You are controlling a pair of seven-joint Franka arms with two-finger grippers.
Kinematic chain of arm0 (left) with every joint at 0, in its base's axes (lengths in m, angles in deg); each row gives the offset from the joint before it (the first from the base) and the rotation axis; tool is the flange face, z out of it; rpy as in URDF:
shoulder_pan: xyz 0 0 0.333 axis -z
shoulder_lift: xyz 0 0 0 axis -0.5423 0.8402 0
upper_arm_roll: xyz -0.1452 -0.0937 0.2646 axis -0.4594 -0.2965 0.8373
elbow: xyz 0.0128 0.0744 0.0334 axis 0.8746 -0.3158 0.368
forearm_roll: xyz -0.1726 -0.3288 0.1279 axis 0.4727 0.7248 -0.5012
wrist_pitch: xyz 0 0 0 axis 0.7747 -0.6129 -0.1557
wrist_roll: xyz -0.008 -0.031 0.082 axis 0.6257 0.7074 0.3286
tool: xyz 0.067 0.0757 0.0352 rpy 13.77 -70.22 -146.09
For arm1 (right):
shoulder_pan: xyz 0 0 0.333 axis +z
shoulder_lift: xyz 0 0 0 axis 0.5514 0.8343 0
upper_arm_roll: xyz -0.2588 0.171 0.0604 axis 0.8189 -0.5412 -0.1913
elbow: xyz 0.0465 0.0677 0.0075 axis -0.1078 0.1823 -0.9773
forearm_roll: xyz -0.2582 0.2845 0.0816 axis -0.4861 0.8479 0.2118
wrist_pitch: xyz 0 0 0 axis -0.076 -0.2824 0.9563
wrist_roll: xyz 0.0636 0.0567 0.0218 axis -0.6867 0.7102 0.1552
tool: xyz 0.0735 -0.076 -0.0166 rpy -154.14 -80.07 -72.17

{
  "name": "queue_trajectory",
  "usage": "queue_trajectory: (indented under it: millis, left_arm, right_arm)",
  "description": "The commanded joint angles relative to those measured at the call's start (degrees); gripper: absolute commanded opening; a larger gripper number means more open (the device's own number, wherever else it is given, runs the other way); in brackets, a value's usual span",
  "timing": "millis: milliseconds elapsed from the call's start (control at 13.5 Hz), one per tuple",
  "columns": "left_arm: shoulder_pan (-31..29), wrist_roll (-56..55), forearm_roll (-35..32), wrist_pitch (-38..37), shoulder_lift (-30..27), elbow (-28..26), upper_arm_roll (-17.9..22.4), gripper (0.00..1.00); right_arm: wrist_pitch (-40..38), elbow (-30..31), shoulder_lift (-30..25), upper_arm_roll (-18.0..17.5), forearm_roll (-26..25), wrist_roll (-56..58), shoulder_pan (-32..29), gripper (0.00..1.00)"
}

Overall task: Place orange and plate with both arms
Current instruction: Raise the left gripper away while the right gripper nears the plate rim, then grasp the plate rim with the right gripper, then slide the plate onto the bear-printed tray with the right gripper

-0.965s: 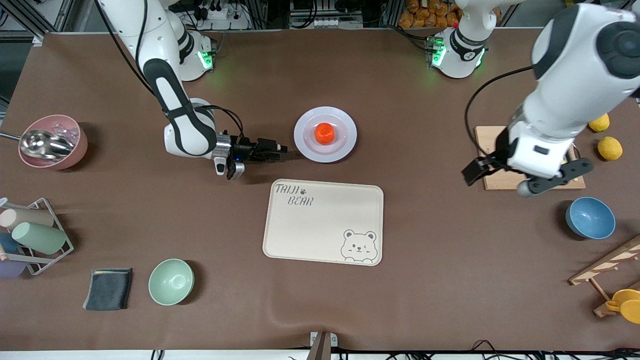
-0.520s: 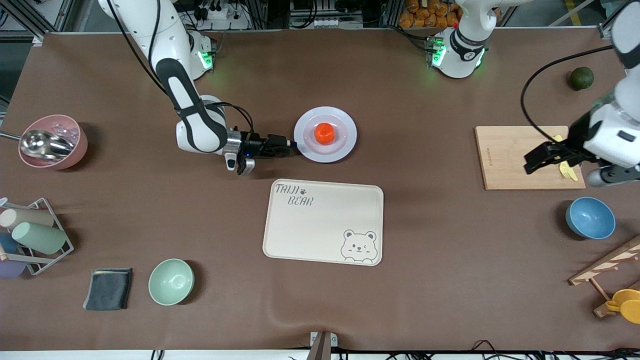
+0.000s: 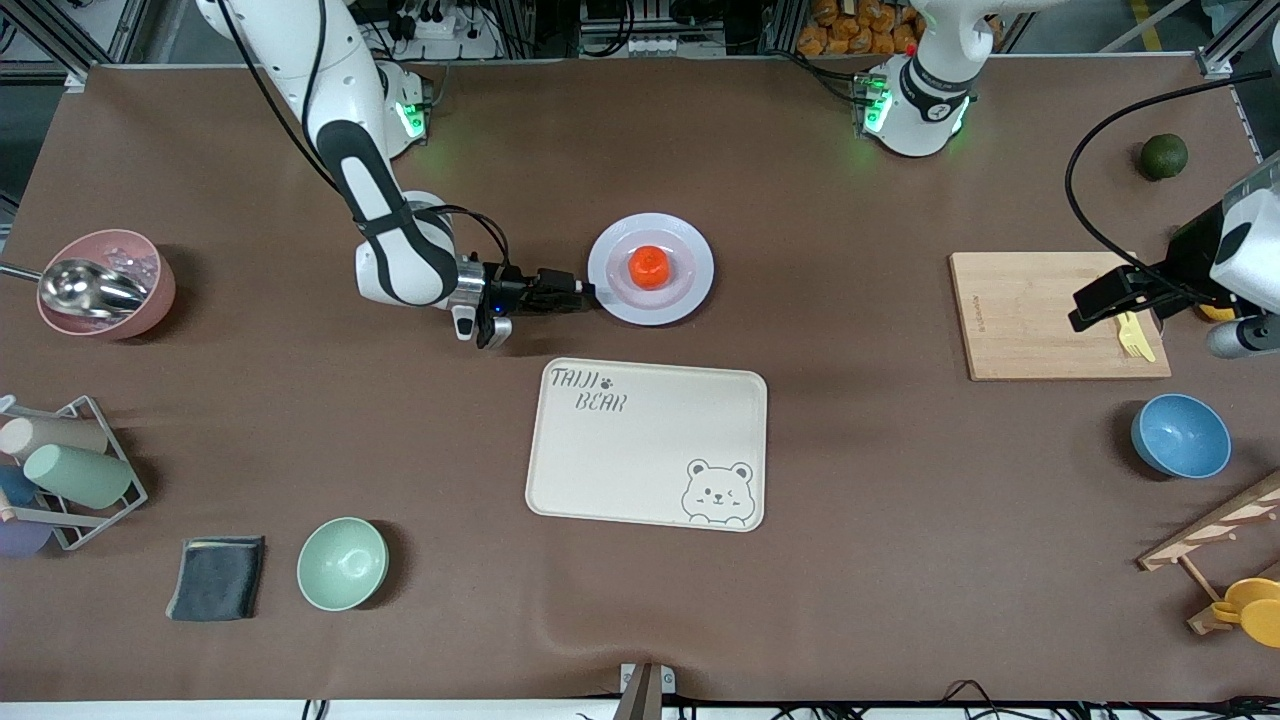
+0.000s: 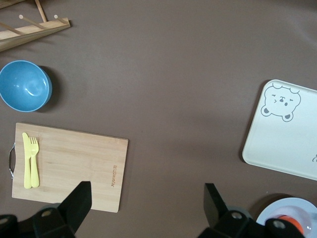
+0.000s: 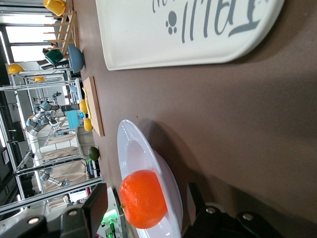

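The orange (image 3: pixel 649 266) sits in the sunken centre of the pale plate (image 3: pixel 690 290), which lies on the table farther from the front camera than the bear tray. My right gripper (image 3: pixel 585 293) is low at the plate's rim toward the right arm's end, open, with its jaws either side of the rim. The right wrist view shows the orange (image 5: pixel 143 198) on the plate (image 5: pixel 148 148) between the fingers (image 5: pixel 96 208). My left gripper (image 3: pixel 1150 310) is open and empty, up over the cutting board; in its wrist view (image 4: pixel 146 208) the jaws stand wide apart.
The cream bear tray (image 3: pixel 646 445) lies nearer the camera than the plate. A cutting board (image 3: pixel 1030 315) with yellow cutlery (image 3: pixel 1133 335), a blue bowl (image 3: pixel 1180 435) and a dark green fruit (image 3: pixel 1164 156) are toward the left arm's end. A green bowl (image 3: pixel 342 563) and a pink bowl (image 3: pixel 105 283) are toward the right arm's end.
My right gripper has moved along the table up to the plate's rim. My left arm has swung away toward its own end of the table, over the cutting board's outer end.
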Motion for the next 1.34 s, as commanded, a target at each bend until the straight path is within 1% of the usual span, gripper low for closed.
queue_trajectory:
  millis: [0, 74, 223, 297, 371, 445, 594, 668, 817, 1262]
  left_arm:
    - [0.19, 0.44, 1.03, -0.75, -2.06, -1.3, 0.47, 1.0]
    - [0.19, 0.44, 1.03, -1.19, -2.23, -1.21, 0.47, 1.0]
    - [0.01, 0.53, 0.94, -1.54, -2.41, -1.21, 0.73, 1.0]
    - [-0.25, 0.53, 0.94, -1.54, -2.41, -1.12, 0.74, 1.0]
    - [-0.25, 0.62, 0.94, -1.54, -2.41, -1.04, 0.74, 1.0]
    - [-0.25, 0.53, 0.94, -1.46, -2.41, -1.04, 0.65, 1.0]
    - [-0.25, 0.62, 0.94, -1.46, -2.41, -1.04, 0.56, 1.0]
    - [-0.25, 0.62, 0.94, -1.46, -2.41, -0.95, 0.47, 1.0]
    - [-0.25, 0.53, 0.94, -1.46, -2.41, -1.03, 0.38, 1.0]
    - [-0.25, 0.53, 0.94, -1.54, -2.76, -1.12, 0.38, 1.0]
  right_arm:
    - [0.39, 0.09, 0.37, 0.21, 3.25, 1.69, 1.53, 0.72]
    - [0.56, 0.09, 0.37, 0.29, 4.91, 1.87, 2.85, 0.69]
    - [0.74, 0.09, 0.89, 0.29, 6.76, 2.3, 4.0, 0.68]
    - [1.09, 0.18, 1.07, 0.29, 7.9, 3.87, 4.7, 0.66]
    - [1.27, 0.18, 1.77, 0.29, 8.44, 5.8, 4.79, 0.58]
    - [1.27, 0.09, 2.47, 0.29, 9.57, 7.56, 4.79, 0.53]
    - [1.09, 0.09, 3.18, 0.29, 11.16, 9.86, 4.88, 0.4]
    - [1.09, 0.18, 3.18, 0.29, 11.17, 9.86, 4.88, 0.28]
    - [1.09, 0.18, 3.09, 0.21, 11.52, 9.86, 4.79, 0.0]
    - [-0.39, 0.18, 1.43, 0.12, 11.87, 7.06, 3.83, 0.0]
